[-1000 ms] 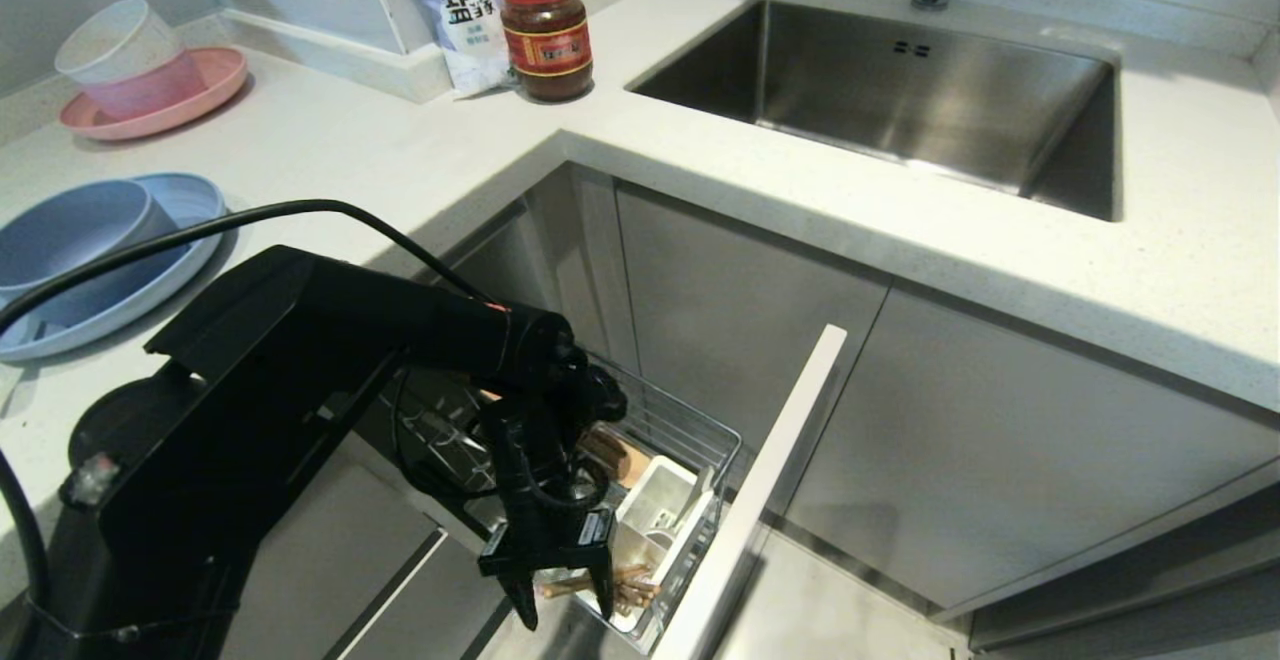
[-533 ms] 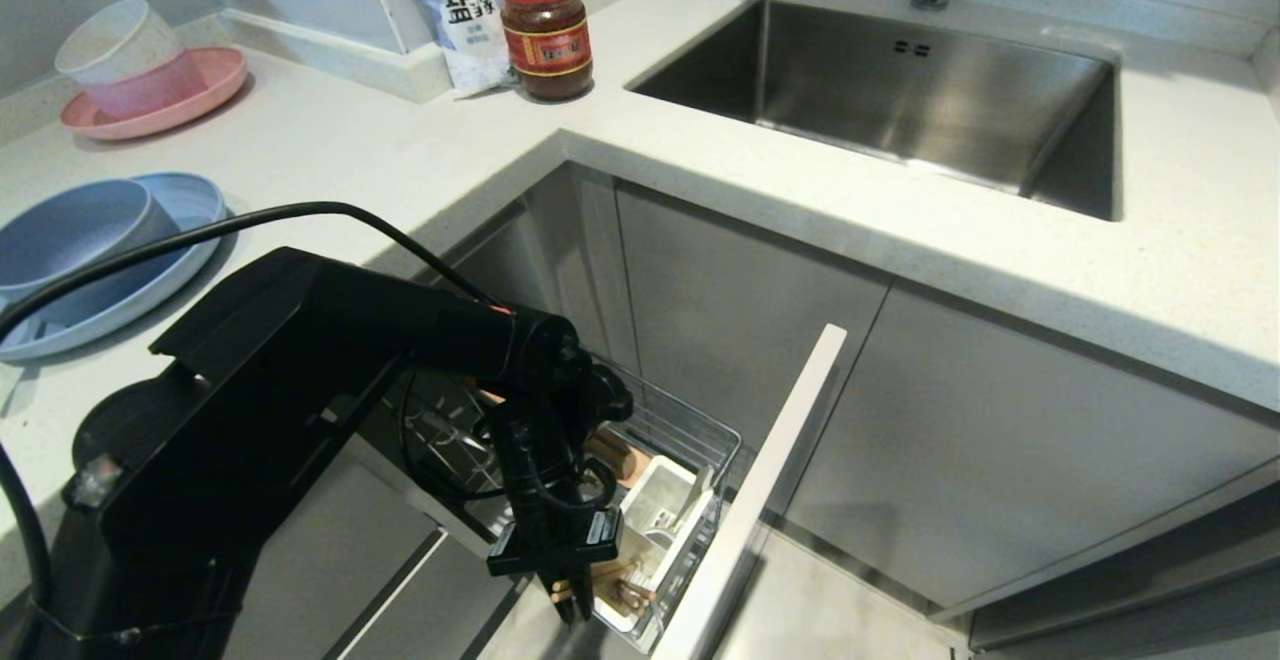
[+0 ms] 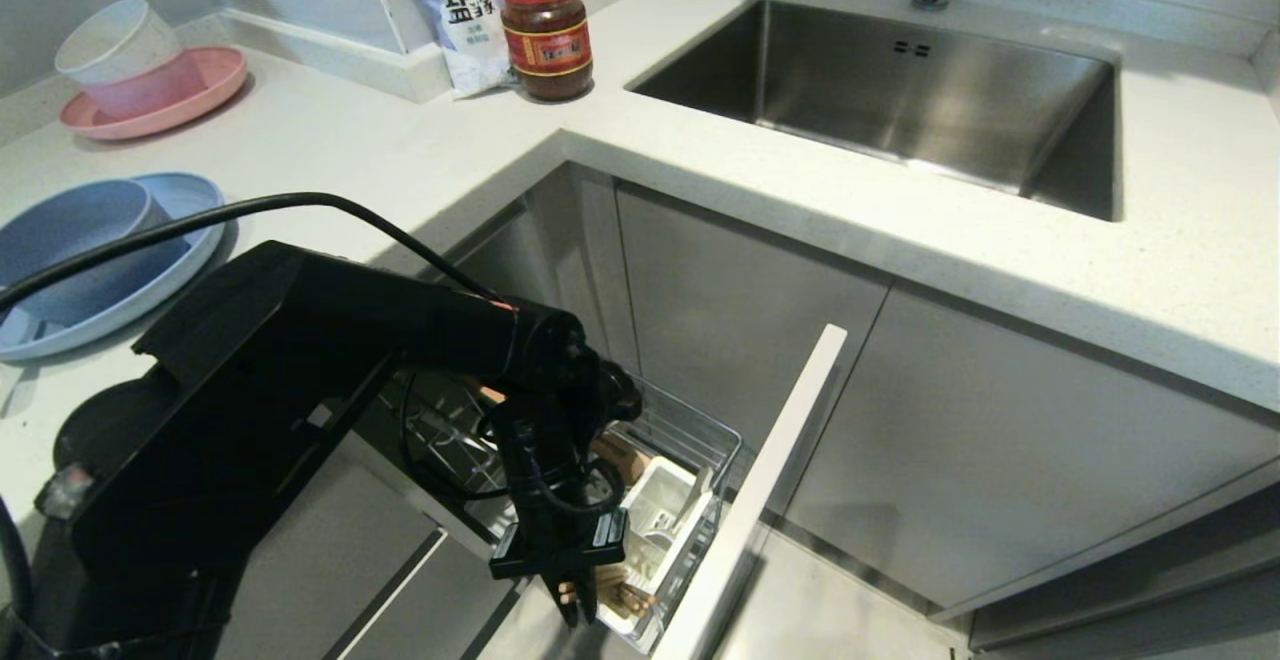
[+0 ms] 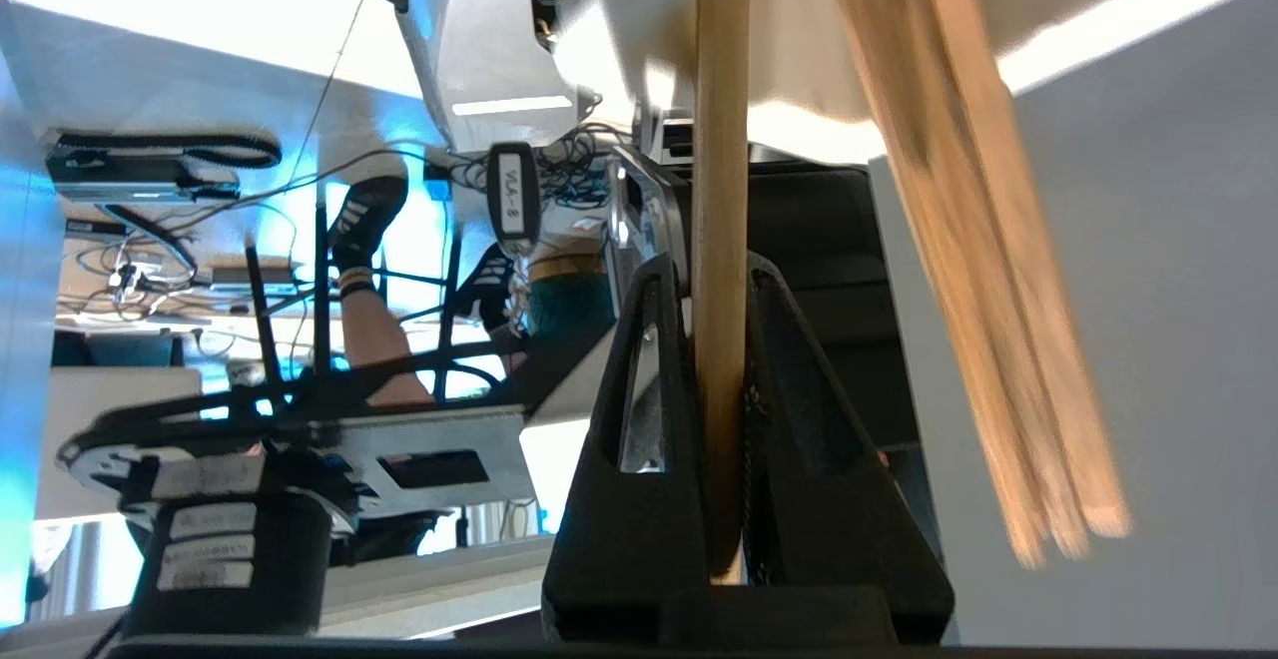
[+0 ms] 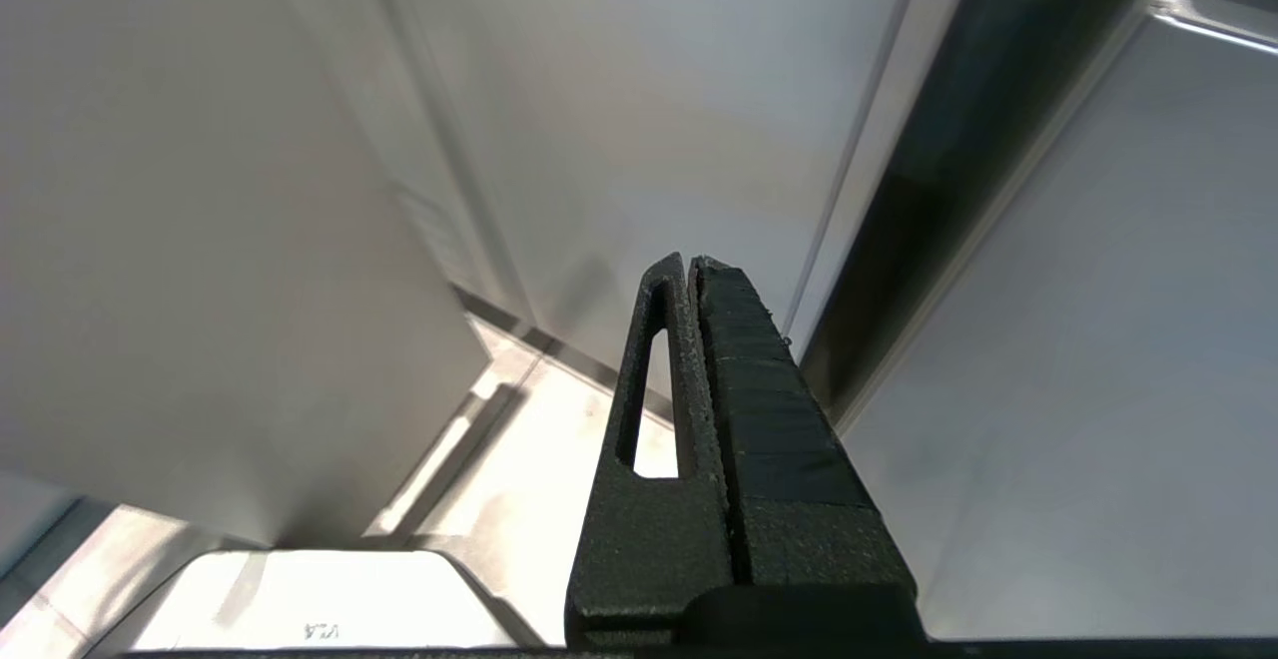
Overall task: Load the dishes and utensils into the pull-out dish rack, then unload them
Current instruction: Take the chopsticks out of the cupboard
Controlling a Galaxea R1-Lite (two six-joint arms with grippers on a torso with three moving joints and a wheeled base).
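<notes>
The pull-out dish rack [image 3: 690,432] stands drawn out of the lower cabinet, with its white caddy [image 3: 660,505] and grey front panel [image 3: 775,480]. My left gripper [image 3: 575,602] points down at the caddy's near end, shut on one wooden chopstick [image 4: 721,190] that runs lengthwise between its fingers [image 4: 639,409]. More chopsticks [image 4: 983,280] hang blurred beside it, and their ends show in the caddy [image 3: 622,592]. The light-blue bowl [image 3: 60,240] sits in the light-blue plate [image 3: 190,202] on the counter at far left. My right gripper [image 5: 691,265] is shut on nothing, parked low by cabinet fronts.
A pink plate with stacked cups [image 3: 150,90] sits at the counter's back left. A red-lidded jar [image 3: 545,35] and a salt bag [image 3: 460,5] stand in the corner. The steel sink [image 3: 1075,160] lies at the right. My left arm hides much of the rack's inner part.
The left gripper's fingers, open a second ago around the chopstick ends, have shut on a chopstick. The wrist has shifted slightly right over the caddy.
</notes>
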